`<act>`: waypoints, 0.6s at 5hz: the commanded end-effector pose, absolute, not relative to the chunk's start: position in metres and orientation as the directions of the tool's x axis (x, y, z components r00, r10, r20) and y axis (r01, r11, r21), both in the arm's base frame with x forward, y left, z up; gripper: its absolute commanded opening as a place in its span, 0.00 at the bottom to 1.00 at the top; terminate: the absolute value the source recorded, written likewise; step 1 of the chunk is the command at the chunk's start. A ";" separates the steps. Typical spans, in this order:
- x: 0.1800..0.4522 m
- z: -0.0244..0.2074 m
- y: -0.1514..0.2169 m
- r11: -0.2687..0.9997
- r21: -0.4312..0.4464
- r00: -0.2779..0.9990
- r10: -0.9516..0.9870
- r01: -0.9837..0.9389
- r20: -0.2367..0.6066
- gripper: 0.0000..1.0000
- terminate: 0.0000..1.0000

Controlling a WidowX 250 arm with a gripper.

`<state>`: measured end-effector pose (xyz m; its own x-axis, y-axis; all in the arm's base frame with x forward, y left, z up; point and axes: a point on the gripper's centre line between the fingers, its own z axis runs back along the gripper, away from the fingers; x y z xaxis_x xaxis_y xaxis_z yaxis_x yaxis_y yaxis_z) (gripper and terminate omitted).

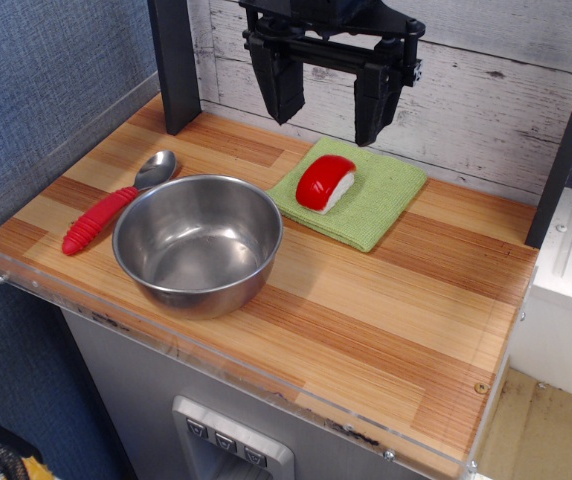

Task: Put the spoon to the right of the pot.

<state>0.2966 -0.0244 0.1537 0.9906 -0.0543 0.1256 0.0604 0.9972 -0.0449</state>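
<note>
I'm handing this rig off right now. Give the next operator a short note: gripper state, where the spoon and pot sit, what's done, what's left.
Gripper: open, empty, raised above the back of the table, over the green cloth and sushi toy.
Spoon: flat on the table at the pot's left, close to its rim.
Pot: upright, empty, front left area.
Done: nothing yet.
Left: grasp the spoon, carry it over to the bare wood right of the pot, release.
</note>
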 end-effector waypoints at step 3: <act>0.273 0.161 0.033 0.994 -0.083 0.986 0.078 -0.066 0.147 1.00 0.00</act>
